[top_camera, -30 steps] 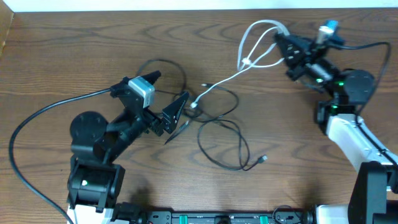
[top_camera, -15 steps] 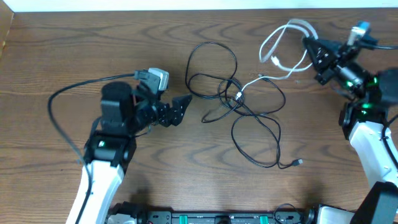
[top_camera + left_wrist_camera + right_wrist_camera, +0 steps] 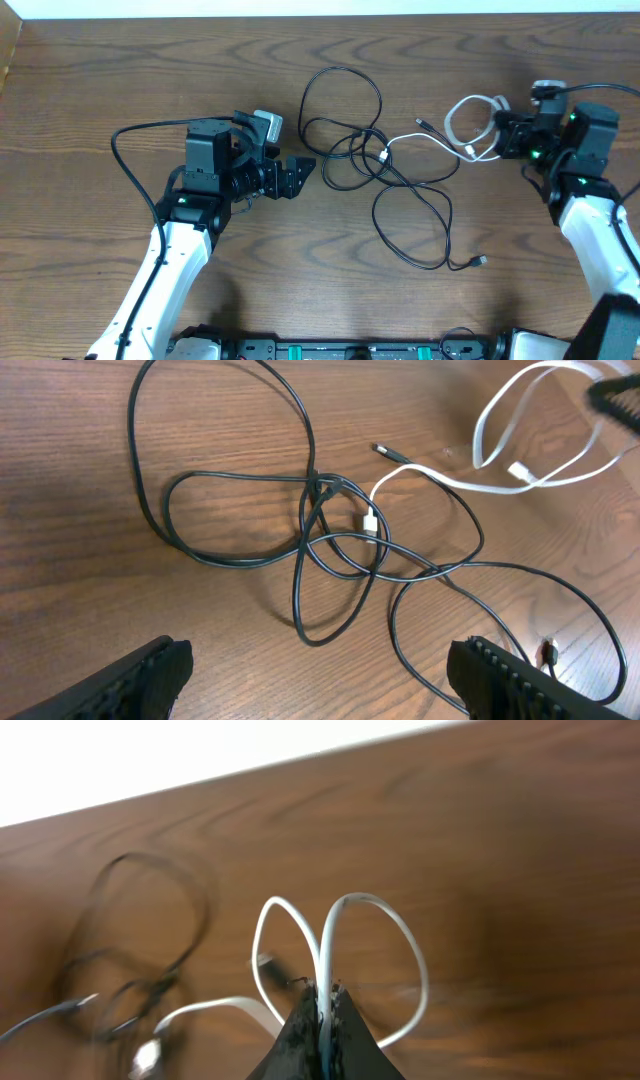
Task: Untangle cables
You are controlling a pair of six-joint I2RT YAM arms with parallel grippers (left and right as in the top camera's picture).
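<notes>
Right gripper: clenched on the white cable. In the wrist view the fingertips pinch two strands of it together, and two white loops rise above the pinch.

Left gripper: released, jaws spread wide, nothing between them. The wrist view shows one finger at each lower corner, with bare wood and cable between.

Landmark: the knot where the black cables cross, about mid-table.
- Left gripper is left of the knot, near it but not touching, fingers pointed toward it
- Right gripper is well to the right of the knot
- White cable runs from the right gripper's grip leftward to the knot. Its white plug lies right at the crossing, seen too from the left wrist
- One large black loop lies on the far side of the knot
- Another black loop sweeps to the near right of the knot and ends in a small plug
- The black cables' slack lies flat on the wooden table
</notes>
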